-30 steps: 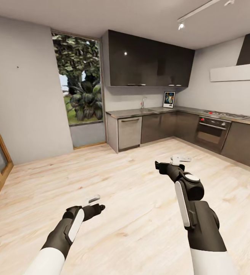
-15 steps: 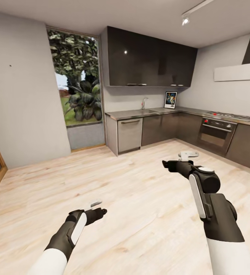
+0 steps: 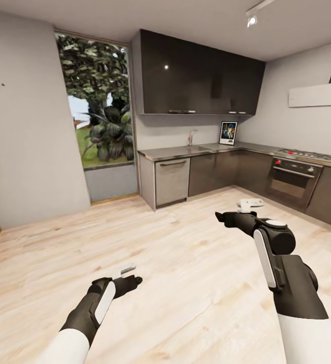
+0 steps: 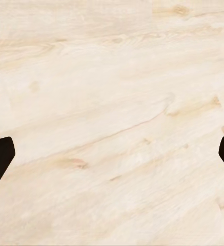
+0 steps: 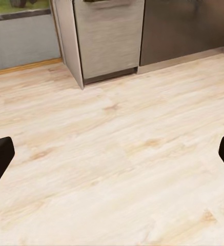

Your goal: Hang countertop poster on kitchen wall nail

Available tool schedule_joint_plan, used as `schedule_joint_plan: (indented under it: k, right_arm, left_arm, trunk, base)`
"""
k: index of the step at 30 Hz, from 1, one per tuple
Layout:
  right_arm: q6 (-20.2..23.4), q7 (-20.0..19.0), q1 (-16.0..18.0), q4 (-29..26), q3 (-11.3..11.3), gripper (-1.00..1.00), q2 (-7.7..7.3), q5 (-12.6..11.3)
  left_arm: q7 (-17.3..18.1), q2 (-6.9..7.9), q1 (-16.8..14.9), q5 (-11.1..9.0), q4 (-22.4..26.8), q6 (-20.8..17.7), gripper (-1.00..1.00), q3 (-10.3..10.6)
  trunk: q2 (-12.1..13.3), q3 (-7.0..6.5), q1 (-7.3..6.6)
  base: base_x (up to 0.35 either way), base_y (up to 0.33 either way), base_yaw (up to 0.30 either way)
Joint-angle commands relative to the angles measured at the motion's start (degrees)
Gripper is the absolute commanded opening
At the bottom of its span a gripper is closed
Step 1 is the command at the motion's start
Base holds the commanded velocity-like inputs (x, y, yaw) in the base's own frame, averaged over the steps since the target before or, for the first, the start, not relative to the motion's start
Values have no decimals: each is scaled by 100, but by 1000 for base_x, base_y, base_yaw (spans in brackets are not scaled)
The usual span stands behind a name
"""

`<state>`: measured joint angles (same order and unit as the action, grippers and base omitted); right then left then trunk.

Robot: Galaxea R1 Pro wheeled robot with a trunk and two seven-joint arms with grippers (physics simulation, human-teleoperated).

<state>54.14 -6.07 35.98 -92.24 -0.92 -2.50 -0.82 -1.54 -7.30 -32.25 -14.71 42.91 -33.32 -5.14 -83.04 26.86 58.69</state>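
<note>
One poster (image 3: pixel 228 133) stands upright on the kitchen tabletop (image 3: pixel 205 148), leaning on the back wall right of the single tap (image 3: pixel 190 136). One wall nail (image 3: pixel 3 84) dots the pale left wall. Two grippers, left (image 3: pixel 130 273) and right (image 3: pixel 236 211), hang over the wooden floor (image 3: pixel 185 263), jaws apart and empty.

We have open wooden floor (image 3: pixel 185 253) between us and the worktop (image 3: pixel 200 149), with nothing standing on it. Above the worktop, the dark wall cabinets (image 3: pixel 200 81) overhang and limit reach from above. The poster (image 3: pixel 229 133) leans at the back corner, with the tap (image 3: pixel 190 136) well apart from it.
</note>
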Motion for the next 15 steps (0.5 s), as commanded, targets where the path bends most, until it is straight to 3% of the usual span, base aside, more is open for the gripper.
schedule_joint_plan:
  k: [1,15]
  right_arm:
    - [26,-22,5,-5,-7,100,-1,-5]
    - [16,-15,1,-5,-12,100,2,-5]
  left_arm:
    - [-18,-7,-2,-50,8,-34,100,-23]
    - [-22,-66,-7,-50,7,-40,100,-17]
  trunk:
    - [-3,7,4]
    - [-3,7,4]
  base:
    - [346,0,0]
    - [346,-18,0]
